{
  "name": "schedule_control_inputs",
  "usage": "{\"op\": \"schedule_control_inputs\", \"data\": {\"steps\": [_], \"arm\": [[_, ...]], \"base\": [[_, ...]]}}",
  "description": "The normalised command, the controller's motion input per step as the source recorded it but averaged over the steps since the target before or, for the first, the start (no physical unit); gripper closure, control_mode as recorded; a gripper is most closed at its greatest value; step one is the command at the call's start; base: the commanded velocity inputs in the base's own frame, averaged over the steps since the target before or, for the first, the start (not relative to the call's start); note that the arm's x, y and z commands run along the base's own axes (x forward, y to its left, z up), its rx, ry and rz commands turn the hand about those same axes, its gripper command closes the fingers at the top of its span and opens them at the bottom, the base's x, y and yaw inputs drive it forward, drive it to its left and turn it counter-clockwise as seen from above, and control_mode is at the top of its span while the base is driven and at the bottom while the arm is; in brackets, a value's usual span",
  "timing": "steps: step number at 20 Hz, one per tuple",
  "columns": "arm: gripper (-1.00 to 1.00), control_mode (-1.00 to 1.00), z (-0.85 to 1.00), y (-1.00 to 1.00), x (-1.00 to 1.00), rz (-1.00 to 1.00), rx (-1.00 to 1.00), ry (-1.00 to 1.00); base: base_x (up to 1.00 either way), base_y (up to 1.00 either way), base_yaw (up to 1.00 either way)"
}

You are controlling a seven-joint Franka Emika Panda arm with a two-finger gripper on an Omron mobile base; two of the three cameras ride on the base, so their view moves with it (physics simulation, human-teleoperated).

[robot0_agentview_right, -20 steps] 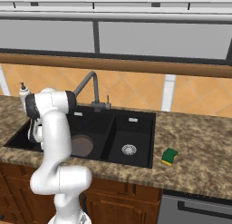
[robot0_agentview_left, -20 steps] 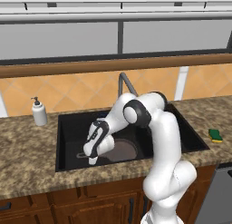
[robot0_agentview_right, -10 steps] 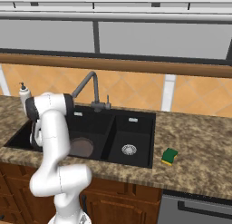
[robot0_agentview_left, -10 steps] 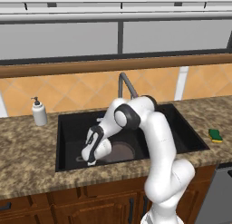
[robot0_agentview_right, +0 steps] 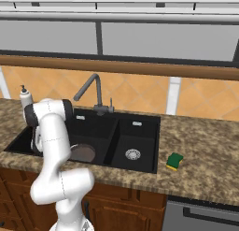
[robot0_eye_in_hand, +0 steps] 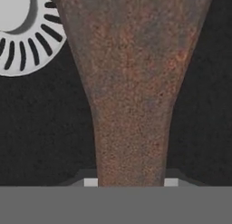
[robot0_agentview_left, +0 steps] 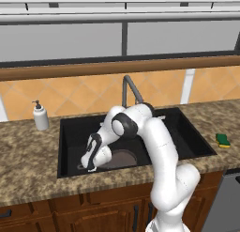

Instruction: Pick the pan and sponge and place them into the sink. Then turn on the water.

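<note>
Gripping the rough, rusty-brown pan handle between closed fingers, gripper reaching down into the matte black sink beside its slotted round metal drain.

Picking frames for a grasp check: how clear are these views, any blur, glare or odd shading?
Hand view: the rusty brown pan handle is so close it looks grainy and soft; the round metal drain is crisp. Both base views: flat, even lighting, no glare, and the black double-basin sink swallows detail.
</note>
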Motion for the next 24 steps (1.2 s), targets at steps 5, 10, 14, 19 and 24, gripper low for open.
{"op": "schedule_control_inputs", "data": {"steps": [5, 10, 14, 19, 24], "arm": [[1.0, -1.0, -0.24, 0.12, 0.17, -0.08, 0.0, 0.0], [1.0, -1.0, -0.05, 0.01, 0.03, -0.03, 0.0, 0.0], [-1.0, -1.0, 0.0, 0.0, 0.02, 0.0, 0.0, 0.0], [-1.0, -1.0, 0.42, -0.01, 0.0, 0.0, 0.02, 0.0], [-1.0, -1.0, 0.72, 0.0, -0.15, 0.0, 0.0, 0.0]], "base": [[0.0, 0.0, 0.0], [0.0, 0.0, 0.0], [0.0, 0.0, 0.0], [0.0, 0.0, 0.0], [0.0, 0.0, 0.0]]}}
